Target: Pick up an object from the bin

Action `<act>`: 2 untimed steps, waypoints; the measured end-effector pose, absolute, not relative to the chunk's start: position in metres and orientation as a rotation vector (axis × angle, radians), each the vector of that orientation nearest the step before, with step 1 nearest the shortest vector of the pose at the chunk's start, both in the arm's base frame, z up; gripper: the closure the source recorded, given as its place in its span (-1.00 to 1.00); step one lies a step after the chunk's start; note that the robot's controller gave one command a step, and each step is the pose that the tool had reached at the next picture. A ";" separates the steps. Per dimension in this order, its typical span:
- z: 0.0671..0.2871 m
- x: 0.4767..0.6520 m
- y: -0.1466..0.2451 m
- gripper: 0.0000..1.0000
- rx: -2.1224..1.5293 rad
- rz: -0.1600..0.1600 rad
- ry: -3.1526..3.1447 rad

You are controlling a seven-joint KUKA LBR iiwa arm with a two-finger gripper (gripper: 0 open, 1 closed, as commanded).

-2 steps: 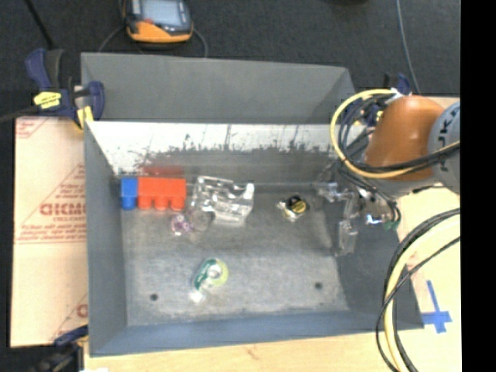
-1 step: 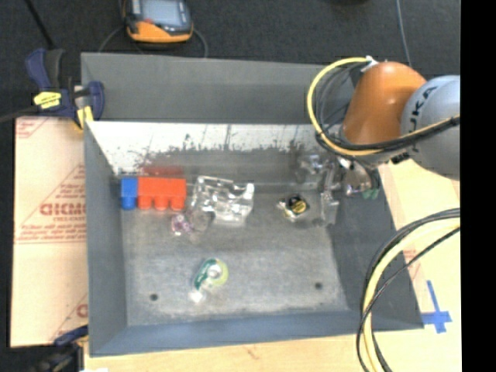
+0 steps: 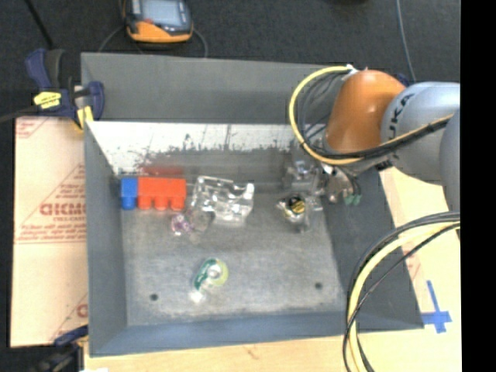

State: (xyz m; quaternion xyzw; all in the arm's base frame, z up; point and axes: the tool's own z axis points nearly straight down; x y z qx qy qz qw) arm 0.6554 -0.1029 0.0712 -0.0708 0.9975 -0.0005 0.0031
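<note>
I look down into the bin point(image 3: 263, 293). The claw point(image 3: 301, 200) is low on the right side of the floor, not far from the back wall. I cannot tell if the claw is open or closed, because its tip is a dark jumble from here.

Right at the tip sits a small yellow thing point(image 3: 294, 205) with some black on it. It is the thing nearest the claw, so I treat it as the one to pick. I cannot tell if the claw has it or just touches it.

I think the yellow thing is very light, since it is so small. It looks hard and a bit shiny, so it may slip or pop out if I squeeze it at an edge. I would take it across its middle and press gently.

The arm point(image 3: 422, 118) comes in from the right and bends down over the bin wall. Its orange cover point(image 3: 360, 118) sits high above the claw, and the claw points down at the floor.

To the left lies a piece of clear plastic point(image 3: 225, 198), near but apart from the claw. Past it are a red block point(image 3: 162, 193) and a blue block point(image 3: 129, 193), side by side. A green thing point(image 3: 209, 273) lies alone near the front.
</note>
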 end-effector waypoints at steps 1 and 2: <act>0.073 0.656 -0.104 1.00 -0.217 -0.002 3.126; 0.238 0.621 -0.129 1.00 -0.742 -0.009 3.043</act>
